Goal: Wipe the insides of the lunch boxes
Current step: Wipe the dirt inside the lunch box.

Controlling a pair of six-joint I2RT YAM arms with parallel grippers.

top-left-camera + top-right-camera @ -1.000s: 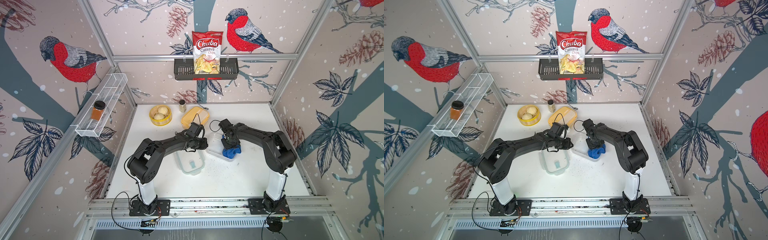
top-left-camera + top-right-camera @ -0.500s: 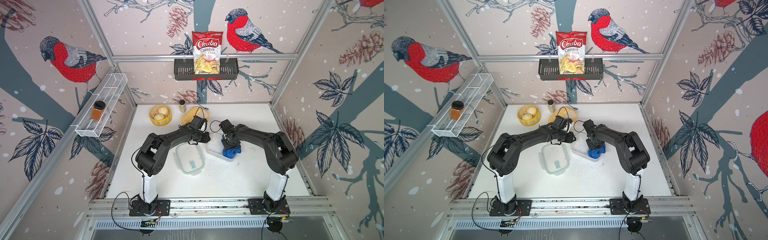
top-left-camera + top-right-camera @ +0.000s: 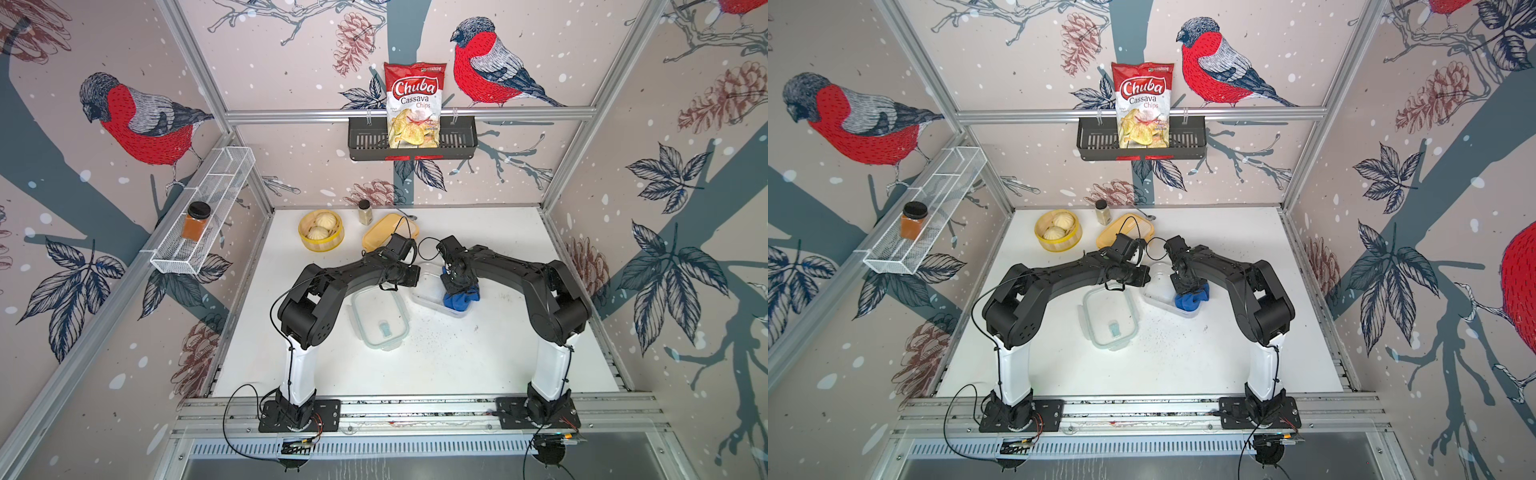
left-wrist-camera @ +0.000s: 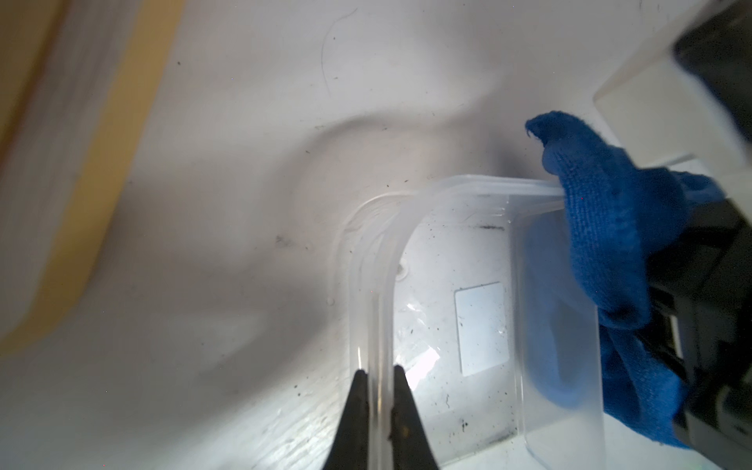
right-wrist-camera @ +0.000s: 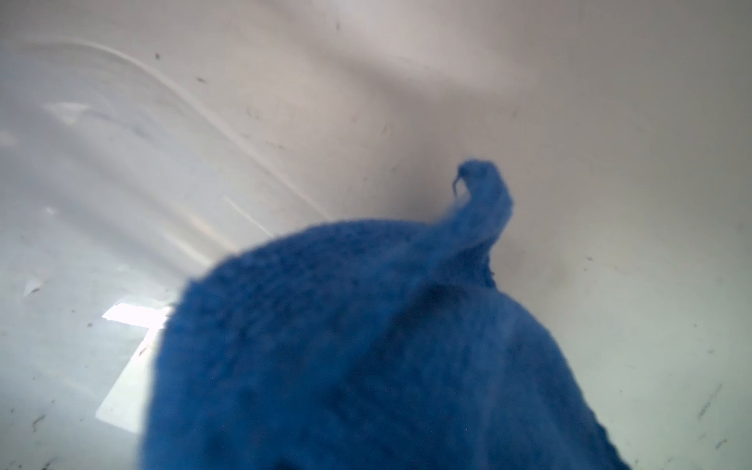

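Left wrist view: left gripper (image 4: 379, 372) pinched shut on the side wall of the clear lunch box (image 4: 451, 260); right gripper (image 3: 456, 286) clamped on blue cloth (image 3: 462, 300), which drapes over the box rim, partly inside. Box sits mid-table (image 3: 478, 353); lid (image 3: 380, 318) just beside; yellow lunch box (image 3: 384, 232) behind.

The open box (image 3: 430, 293) sits mid table (image 3: 498, 353). The lid (image 3: 380, 318) lies just left of it, nearer the front. The cloth (image 3: 462, 300) is in the box's right end and hangs over the rim, under the right gripper (image 3: 456, 284). The left gripper (image 4: 380, 378) has 1 finger on each side of the box's left wall. At the back, from left to right, are the basket (image 3: 305, 243) with 2 buns (image 3: 319, 232) in it, the small jar (image 3: 365, 211) and the back box (image 3: 382, 235). The chip bag (image 3: 414, 104) stands in the rack (image 3: 457, 143) on the back wall. The big jar (image 3: 196, 220) sits in the shelf (image 3: 216, 187) on the left wall.
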